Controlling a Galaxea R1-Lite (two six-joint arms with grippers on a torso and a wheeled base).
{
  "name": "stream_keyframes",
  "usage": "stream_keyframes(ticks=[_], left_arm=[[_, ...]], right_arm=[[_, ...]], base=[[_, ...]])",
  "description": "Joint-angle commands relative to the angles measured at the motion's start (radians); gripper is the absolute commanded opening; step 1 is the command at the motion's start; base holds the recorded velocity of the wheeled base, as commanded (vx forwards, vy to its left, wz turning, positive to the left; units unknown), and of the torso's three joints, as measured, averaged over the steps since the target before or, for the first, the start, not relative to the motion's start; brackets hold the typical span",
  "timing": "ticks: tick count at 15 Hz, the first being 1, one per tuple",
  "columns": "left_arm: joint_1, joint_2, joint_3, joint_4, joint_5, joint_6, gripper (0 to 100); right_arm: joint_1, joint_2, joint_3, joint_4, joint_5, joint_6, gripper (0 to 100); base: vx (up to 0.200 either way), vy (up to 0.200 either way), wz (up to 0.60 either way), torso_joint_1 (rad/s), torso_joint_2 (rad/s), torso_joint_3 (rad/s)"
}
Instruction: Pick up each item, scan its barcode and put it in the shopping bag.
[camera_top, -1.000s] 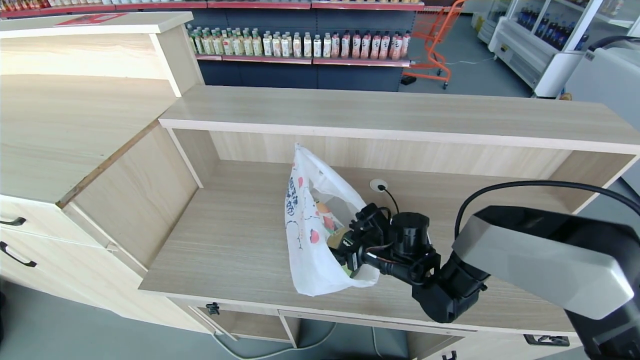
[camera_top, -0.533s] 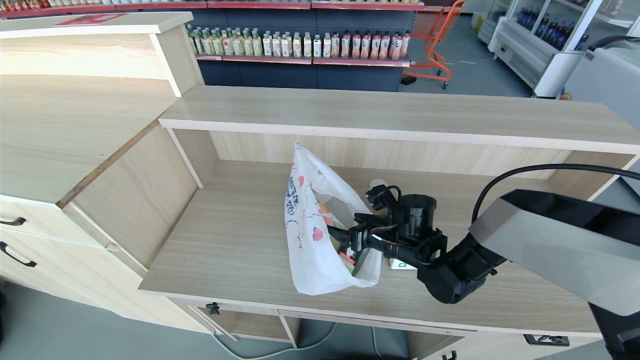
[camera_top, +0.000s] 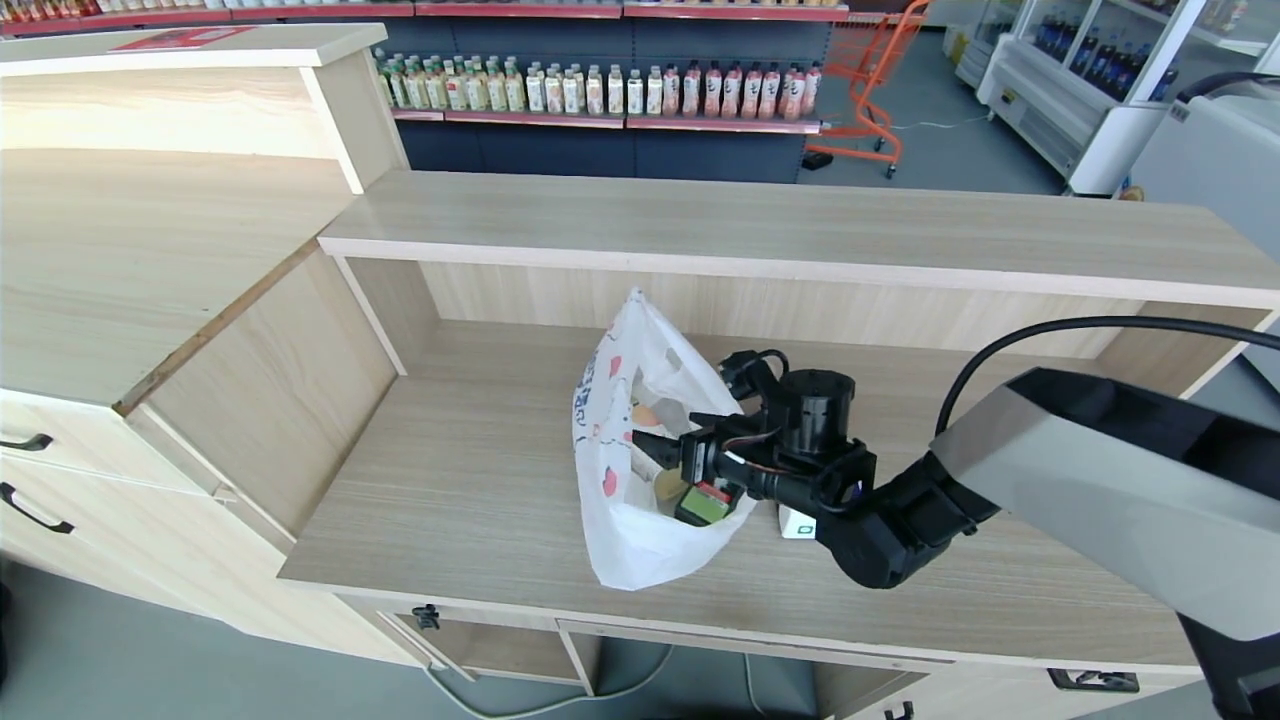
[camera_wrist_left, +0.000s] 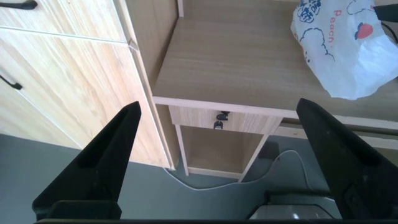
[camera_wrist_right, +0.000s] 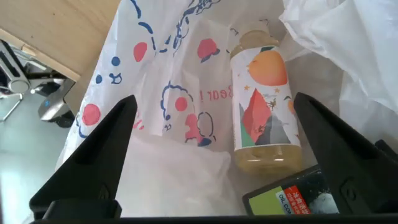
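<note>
The white printed shopping bag stands on the lower counter with its mouth facing my right gripper. That gripper is open and empty, just inside the bag's mouth. The right wrist view looks into the bag: between the spread fingers lies a juice bottle with a peach label, and beside it a black and green box. The box also shows at the bag's mouth in the head view. My left gripper hangs open and empty out past the counter's front edge, and the bag is off to one side of it.
A small white scanner lies on the counter under my right wrist. A raised wooden ledge runs behind the bag, and a taller cabinet walls the left side. A drawer with a latch sits under the counter's edge.
My right gripper has let go of the black and green box, which now lies in the bag. The gripper drew back to the right, then rose a little. The bag's top leaned right.
</note>
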Motion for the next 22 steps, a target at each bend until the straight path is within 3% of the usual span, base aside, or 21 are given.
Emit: stream_keyframes(ticks=[1, 4, 6, 8, 11, 13, 15, 20, 22], left_arm=[[0.0, 0.0, 0.0, 0.0, 0.0, 0.0, 100], [0.0, 0.0, 0.0, 0.0, 0.0, 0.0, 100], [0.0, 0.0, 0.0, 0.0, 0.0, 0.0, 100], [0.0, 0.0, 0.0, 0.0, 0.0, 0.0, 100], [0.0, 0.0, 0.0, 0.0, 0.0, 0.0, 100], [0.0, 0.0, 0.0, 0.0, 0.0, 0.0, 100], [0.0, 0.0, 0.0, 0.0, 0.0, 0.0, 100], [0.0, 0.0, 0.0, 0.0, 0.0, 0.0, 100], [0.0, 0.0, 0.0, 0.0, 0.0, 0.0, 100]], right_arm=[[-0.037, -0.024, 0.008, -0.001, 0.001, 0.005, 100], [-0.1, -0.115, 0.051, 0.001, 0.002, 0.027, 100], [-0.163, -0.304, 0.165, 0.053, 0.002, 0.027, 100], [-0.24, -0.624, 0.397, 0.2, -0.038, -0.012, 100], [-0.257, -1.109, 0.775, 0.318, -0.263, -0.044, 100], [-0.263, -1.397, 0.975, 0.393, -0.328, -0.084, 100], [-0.347, -1.666, 1.124, 0.541, -0.361, -0.133, 100], [-0.522, -2.178, 1.167, 0.998, -0.308, -0.162, 100], [-0.525, -2.278, 1.167, 1.05, -0.291, -0.18, 100]], base=[[0.0, 0.0, 0.0, 0.0, 0.0, 0.0], [0.0, 0.0, 0.0, 0.0, 0.0, 0.0], [0.0, 0.0, 0.0, 0.0, 0.0, 0.0], [0.0, 0.0, 0.0, 0.0, 0.0, 0.0], [0.0, 0.0, 0.0, 0.0, 0.0, 0.0], [0.0, 0.0, 0.0, 0.0, 0.0, 0.0], [0.0, 0.0, 0.0, 0.0, 0.0, 0.0], [0.0, 0.0, 0.0, 0.0, 0.0, 0.0], [0.0, 0.0, 0.0, 0.0, 0.0, 0.0]])
